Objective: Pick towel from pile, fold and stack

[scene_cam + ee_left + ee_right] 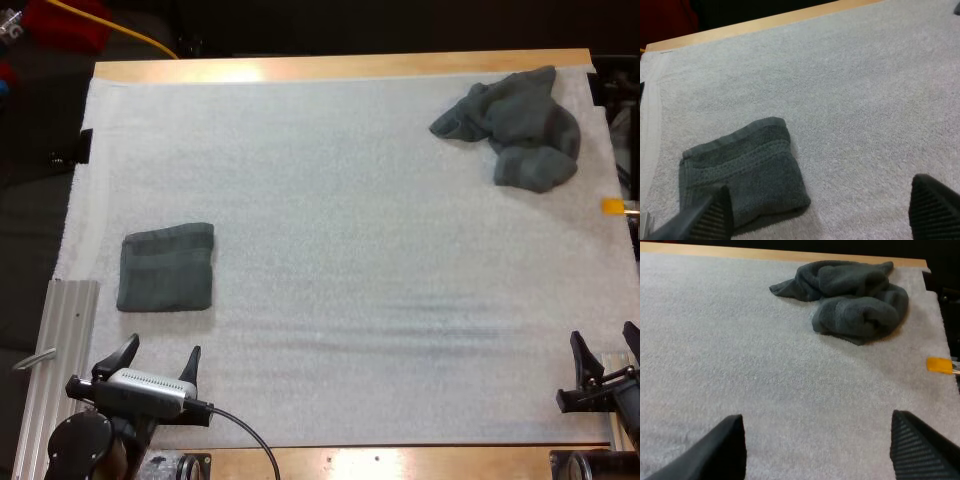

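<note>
Two tools (left tool (155,358), right tool (605,352)) are spread apart, empty. Ahead of right tool, crumpled towel (515,125) is judged soft, limp; raised fold to be pinched.

We count two towels: one folded towel (166,268) at 9 o'clock, one crumpled towel (512,125) at 1 o'clock. Two claws: left claw (162,347), right claw (603,335). One mat (350,250).

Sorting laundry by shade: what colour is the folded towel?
The folded towel is dark grey-green; clearest in the left wrist view.
</note>
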